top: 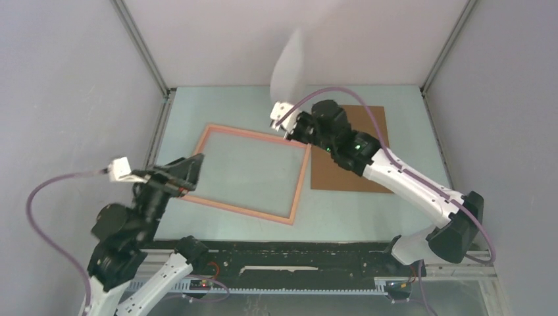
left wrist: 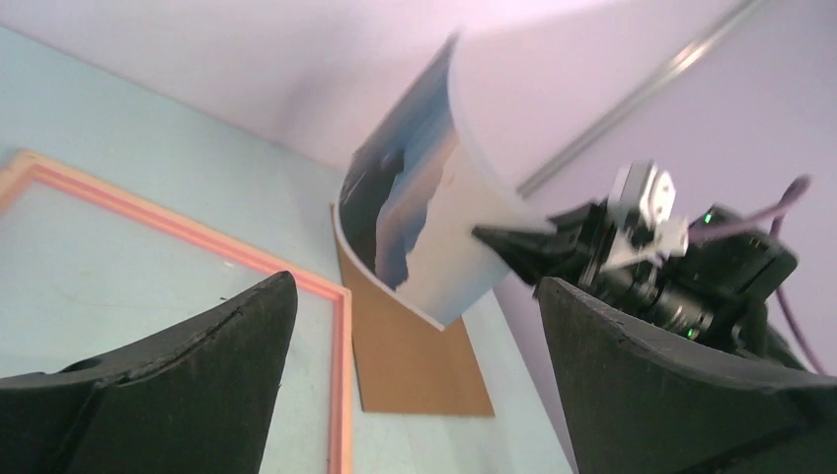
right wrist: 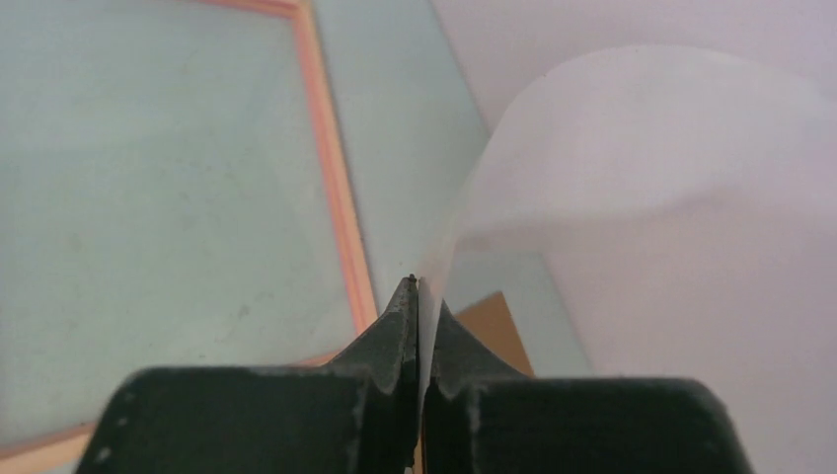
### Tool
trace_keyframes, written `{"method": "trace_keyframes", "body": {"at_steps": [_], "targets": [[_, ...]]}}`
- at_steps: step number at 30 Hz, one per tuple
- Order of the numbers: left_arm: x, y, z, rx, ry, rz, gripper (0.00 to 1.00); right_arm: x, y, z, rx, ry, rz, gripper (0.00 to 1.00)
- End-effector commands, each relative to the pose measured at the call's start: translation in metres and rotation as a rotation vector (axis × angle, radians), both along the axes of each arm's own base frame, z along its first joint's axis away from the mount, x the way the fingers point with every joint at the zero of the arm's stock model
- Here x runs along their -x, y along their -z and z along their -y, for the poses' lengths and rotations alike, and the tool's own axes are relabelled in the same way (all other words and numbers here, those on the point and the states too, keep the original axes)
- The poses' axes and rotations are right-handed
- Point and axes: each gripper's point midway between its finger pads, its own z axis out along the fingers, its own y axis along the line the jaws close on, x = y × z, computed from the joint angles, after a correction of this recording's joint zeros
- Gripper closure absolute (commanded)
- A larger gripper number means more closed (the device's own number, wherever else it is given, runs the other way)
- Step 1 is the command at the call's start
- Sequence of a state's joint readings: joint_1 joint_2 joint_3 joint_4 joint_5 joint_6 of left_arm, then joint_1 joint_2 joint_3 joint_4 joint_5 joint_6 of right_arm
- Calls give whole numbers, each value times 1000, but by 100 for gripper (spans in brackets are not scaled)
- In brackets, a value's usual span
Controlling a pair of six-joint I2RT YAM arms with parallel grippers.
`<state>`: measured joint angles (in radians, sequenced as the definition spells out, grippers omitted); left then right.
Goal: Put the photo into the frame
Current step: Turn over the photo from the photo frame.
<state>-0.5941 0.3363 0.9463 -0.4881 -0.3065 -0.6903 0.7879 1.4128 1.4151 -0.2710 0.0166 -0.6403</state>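
Aloft, one curled photo pinched between the right gripper jaws, one frame lying flat, one brown board to its right, left gripper jaws wide, empty

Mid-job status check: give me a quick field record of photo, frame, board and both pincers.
photo: curled, held in the air, one edge pinched by right pincer
frame: flat on table, nothing inside
backing board: flat, right of frame
left pincer: open, empty, by frame's left rail
right pincer: shut on photo
task: photo not yet in frame
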Motion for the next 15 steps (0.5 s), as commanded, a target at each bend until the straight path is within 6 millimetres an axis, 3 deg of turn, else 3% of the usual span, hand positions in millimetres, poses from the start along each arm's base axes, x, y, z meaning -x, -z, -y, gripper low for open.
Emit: {"method": "trace_keyframes", "body": {"at_steps": [1, 5, 9, 12, 15], "targets": [[22, 5, -57, 4, -200, -3, 1, 35, -3, -34, 156, -229, 181, 100], [33, 4, -75, -8, -255, -10, 1, 69, 62, -56, 310, -399, 158, 100], [25, 12, -68, -31, -245, -37, 1, 95, 118, -66, 378, -466, 134, 100], [14, 19, -54, -63, -212, -67, 1, 103, 150, -67, 363, -475, 156, 100], [5, 23, -42, -83, -182, -87, 1, 97, 170, -66, 371, -423, 133, 100]]}}
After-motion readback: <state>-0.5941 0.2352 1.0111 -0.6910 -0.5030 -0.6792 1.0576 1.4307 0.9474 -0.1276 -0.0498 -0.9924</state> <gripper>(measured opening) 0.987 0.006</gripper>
